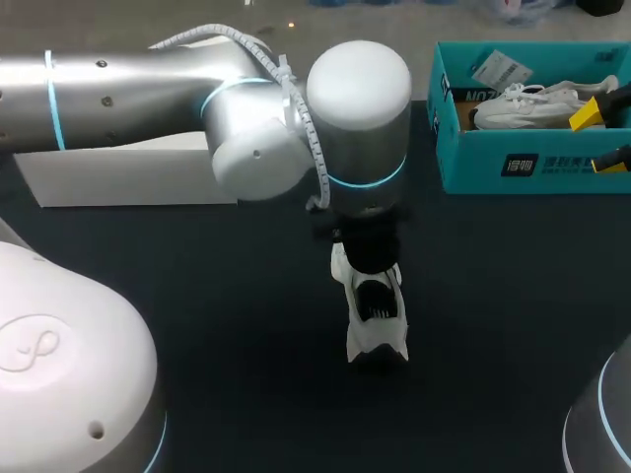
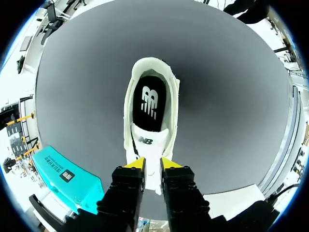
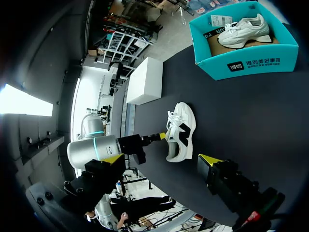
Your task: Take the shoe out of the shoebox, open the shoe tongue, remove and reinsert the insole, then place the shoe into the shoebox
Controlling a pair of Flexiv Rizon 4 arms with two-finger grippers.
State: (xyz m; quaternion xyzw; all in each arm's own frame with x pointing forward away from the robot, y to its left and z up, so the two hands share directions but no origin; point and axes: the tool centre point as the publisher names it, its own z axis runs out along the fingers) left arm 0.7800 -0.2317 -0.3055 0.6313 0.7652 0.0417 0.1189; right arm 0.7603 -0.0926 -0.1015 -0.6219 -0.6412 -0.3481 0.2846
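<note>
A white sneaker (image 1: 376, 317) with a dark insole (image 2: 150, 104) stands upright on the black table near the middle. My left gripper (image 2: 153, 167) comes down from above and its yellow tips press the raised white tongue (image 2: 153, 152) from both sides. In the head view the left wrist (image 1: 360, 128) hides most of that grip. The right wrist view shows the sneaker (image 3: 181, 133) side-on with the left gripper (image 3: 161, 137) at its tongue. My right gripper (image 3: 161, 159) is wide open and holds nothing; it hangs by the teal shoebox (image 1: 513, 163) at the far right.
A second white sneaker (image 1: 527, 106) lies inside the teal shoebox (image 3: 251, 63). A white box lid (image 1: 128, 172) sits at the back left, partly under my left arm. Bare black tabletop surrounds the standing sneaker.
</note>
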